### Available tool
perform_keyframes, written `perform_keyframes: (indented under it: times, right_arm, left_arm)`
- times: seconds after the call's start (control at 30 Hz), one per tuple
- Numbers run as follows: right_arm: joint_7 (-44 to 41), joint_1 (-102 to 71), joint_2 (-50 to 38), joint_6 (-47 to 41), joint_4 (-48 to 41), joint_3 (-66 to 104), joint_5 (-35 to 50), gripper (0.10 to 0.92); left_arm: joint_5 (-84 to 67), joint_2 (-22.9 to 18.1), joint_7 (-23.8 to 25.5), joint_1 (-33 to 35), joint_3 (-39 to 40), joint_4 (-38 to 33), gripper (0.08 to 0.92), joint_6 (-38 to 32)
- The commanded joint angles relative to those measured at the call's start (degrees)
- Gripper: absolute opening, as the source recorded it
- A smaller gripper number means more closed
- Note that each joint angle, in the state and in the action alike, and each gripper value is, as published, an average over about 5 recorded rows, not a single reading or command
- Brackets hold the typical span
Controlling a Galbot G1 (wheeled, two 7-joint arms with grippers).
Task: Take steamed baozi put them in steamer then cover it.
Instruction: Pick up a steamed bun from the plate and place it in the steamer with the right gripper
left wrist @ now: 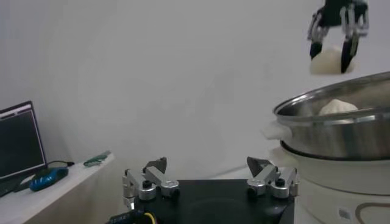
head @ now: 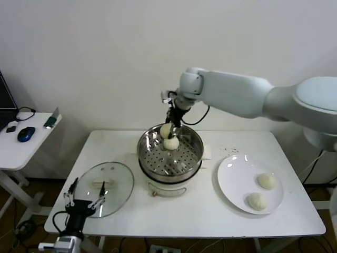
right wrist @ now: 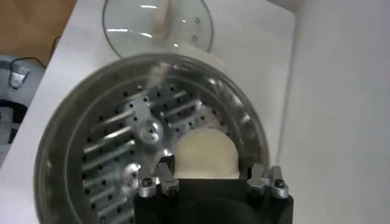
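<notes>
From the head camera: a white rectangular tabletop (head: 210,211) carries a round shiny stainless-steel steamer (head: 170,153) with a perforated floor, seated on a white cooker base. The right hand (head: 169,129) hangs over the steamer's far side, clenched around a smooth cream-white baozi bun (head: 166,130); a second bun (head: 171,143) lies inside the basket just below it. To the robot's right, a flat round white plate (head: 234,179) holds two more buns (head: 267,181) — apart from each other. To the robot's left, a round clear glass cover (head: 105,188) with a cream bar handle lies flat on the tabletop. The left hand (head: 84,197) waits raised at the near edge by the cover, fingers spread, holding nothing.

From the left wrist camera: the left hand's own fingers stand wide apart over nothing. Farther off, the right hand grips a bun above the steamer rim, with the other bun showing inside.

From the right wrist camera: the pale bun sits between the fingers — above the perforated floor — with the glass cover beyond the steamer.
</notes>
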Motion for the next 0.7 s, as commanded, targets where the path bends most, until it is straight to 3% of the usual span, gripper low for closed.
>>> perform_keyframes:
  times: [0.03, 0.4, 0.7]
  right_arm:
    - [1.09, -4.61, 4.63, -0.60, -0.54, -0.31, 0.49, 0.669]
    - [1.33, -7.77, 5.72, -0.41, -2.66, -0.15, -1.87, 0.671]
    - [1.59, -7.36, 4.56, -0.98, -1.55, 0.14, -2.09, 0.815]
  left_arm:
    - [-0.06, 0.30, 0.05, -0.04, -0.26, 0.38, 0.823, -0.03]
    - [-0.22, 0.46, -0.07, -0.31, -0.41, 1.31, 0.823, -0.31]
    - [-0.15, 0.46, -0.05, -0.26, -0.48, 1.26, 0.823, -0.36]
